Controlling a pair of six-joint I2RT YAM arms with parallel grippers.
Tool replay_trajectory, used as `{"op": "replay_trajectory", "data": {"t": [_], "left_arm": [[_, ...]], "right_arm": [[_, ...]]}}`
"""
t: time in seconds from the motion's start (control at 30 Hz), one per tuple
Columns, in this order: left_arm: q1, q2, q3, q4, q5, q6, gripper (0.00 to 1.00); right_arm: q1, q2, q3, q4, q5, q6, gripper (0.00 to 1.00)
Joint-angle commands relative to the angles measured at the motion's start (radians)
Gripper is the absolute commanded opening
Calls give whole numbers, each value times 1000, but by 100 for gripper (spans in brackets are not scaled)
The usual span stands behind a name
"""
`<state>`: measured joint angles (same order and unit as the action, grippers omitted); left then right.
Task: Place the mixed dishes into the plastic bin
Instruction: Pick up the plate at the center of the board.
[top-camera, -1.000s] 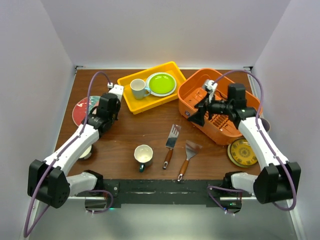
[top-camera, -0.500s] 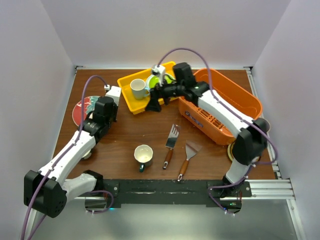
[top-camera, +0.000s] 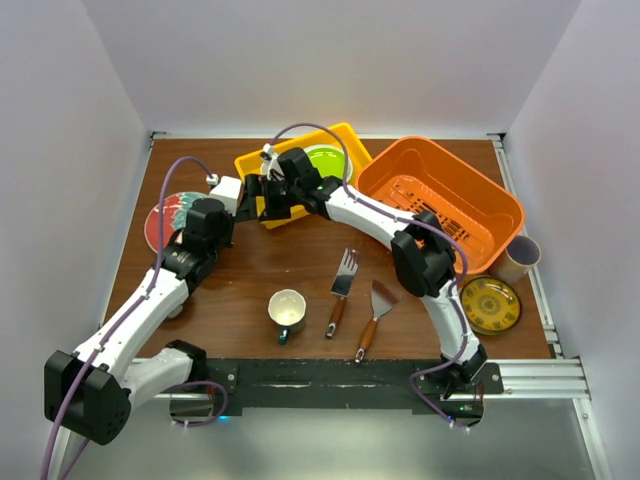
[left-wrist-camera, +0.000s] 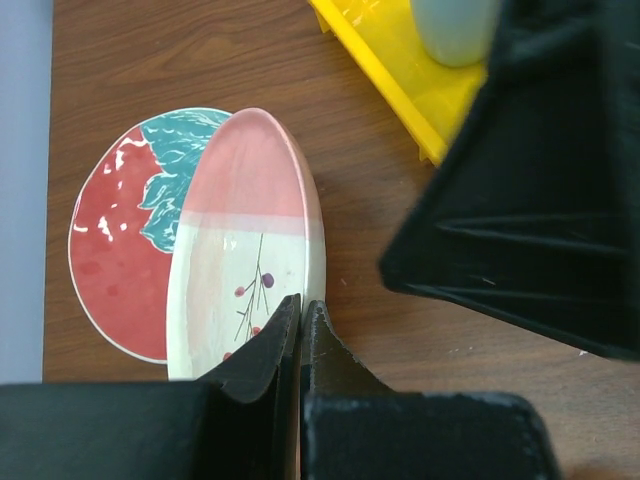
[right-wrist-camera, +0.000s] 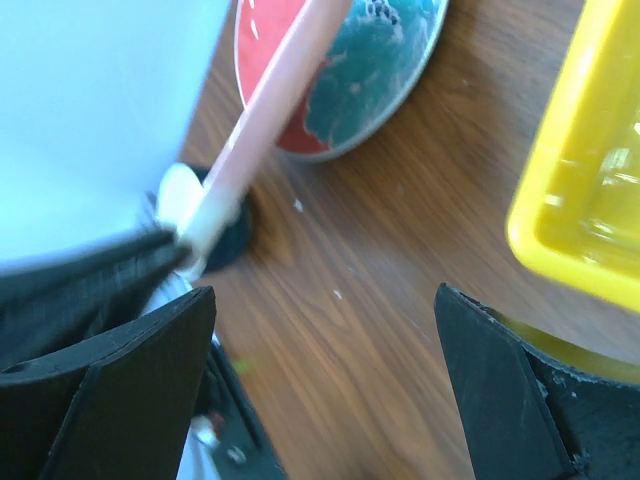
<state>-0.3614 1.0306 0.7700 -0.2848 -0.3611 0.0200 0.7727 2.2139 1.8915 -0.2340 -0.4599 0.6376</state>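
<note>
Two robot arms crowd together just left of a shallow yellow tray on a brown wooden surface. The left tool is pinched tight on the thin rim of a pink-and-cream plate painted with a fine twig and red berries. This plate is tipped up on edge over a glossy red and teal plate lying flat left of the tray. Whether the two plates touch cannot be told. The right tool hangs off the tray's left end, its black wedge-shaped fingers spread wide with nothing between them, close to the held plate. The deep orange bin is smooth plastic with a slotted floor. It sits just right of the tray, so the held plate is well apart from it, on the tray's opposite side. The glazed plate looks slick and is gripped only at a small patch of rim, so it may pivot or slip and fall onto the plate beneath, chipping both. With the tools so close, a move by either arm may knock the plate or strike the tray's hard edge.
</note>
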Motion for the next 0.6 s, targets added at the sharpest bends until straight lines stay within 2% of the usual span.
{"op": "replay_trajectory", "data": {"t": [0.0, 0.33, 0.43, 0.53, 0.57], "left_arm": [[-2, -29, 3, 101, 1, 3, 0], [-2, -21, 0, 104, 31, 5, 0], [-2, -20, -3, 104, 39, 3, 0], [-2, -26, -5, 107, 47, 5, 0], [-2, -27, -8, 110, 48, 5, 0]], "right_arm": [[23, 42, 124, 123, 12, 195, 95], [66, 165, 241, 142, 27, 299, 94], [83, 207, 276, 128, 46, 333, 91], [94, 231, 285, 128, 47, 373, 81], [94, 234, 284, 131, 43, 384, 67]]}}
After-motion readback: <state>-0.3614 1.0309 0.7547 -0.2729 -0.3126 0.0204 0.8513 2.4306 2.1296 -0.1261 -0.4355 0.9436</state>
